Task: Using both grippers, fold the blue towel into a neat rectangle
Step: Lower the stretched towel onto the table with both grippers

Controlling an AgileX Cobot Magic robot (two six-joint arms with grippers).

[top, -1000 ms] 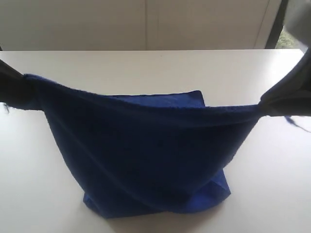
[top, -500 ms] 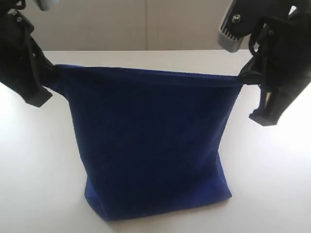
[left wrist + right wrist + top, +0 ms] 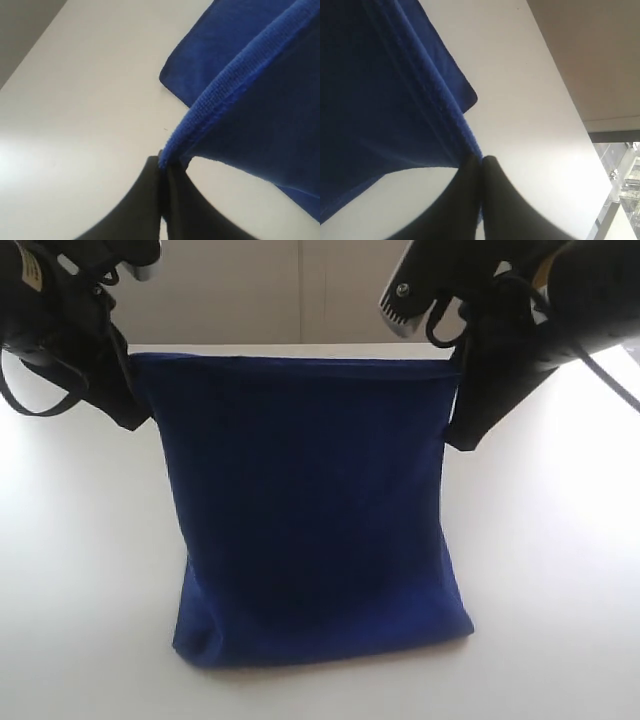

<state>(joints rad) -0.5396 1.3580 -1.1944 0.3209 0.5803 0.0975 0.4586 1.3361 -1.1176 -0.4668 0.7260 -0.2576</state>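
Slack has left the towel [image 3: 310,500]: your left gripper [image 3: 128,380] and right gripper [image 3: 462,380], each pinched on a top corner, have lowered and closed in, so it hangs flat between them, bottom on the table [image 3: 560,570], seemingly ready to lay over.

Left arm [image 3: 62,332] and right arm [image 3: 512,332] aloft, well apart, jaws pinched tight.
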